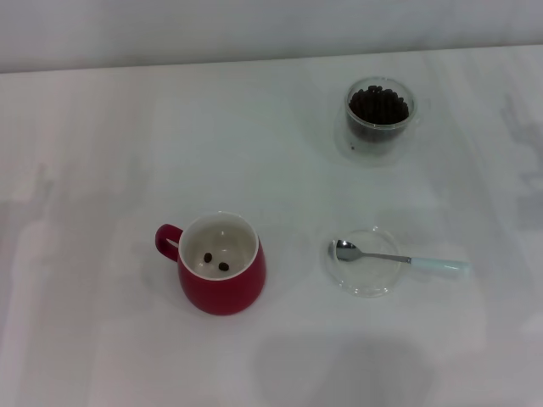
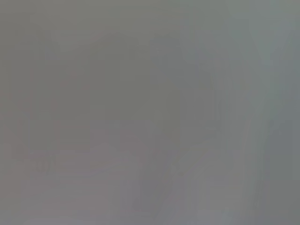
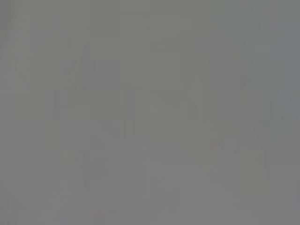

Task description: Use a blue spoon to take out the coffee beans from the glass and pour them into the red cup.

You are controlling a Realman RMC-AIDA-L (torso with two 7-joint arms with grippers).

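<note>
Blue spoon point(image 1: 399, 259) lies across saucer point(image 1: 365, 284), handle pointing to robot's right, so right arm prob. nearer; neither gripper in view, grip state can't be told.

White table point(image 1: 102, 136): cup point(image 1: 222, 275), glass point(image 1: 378, 114), saucer point(image 1: 366, 261)

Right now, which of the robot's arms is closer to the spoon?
Neither can be told: no arm or gripper shows in any view. The spoon lies with its bowl on a clear saucer, right of the red cup.
</note>
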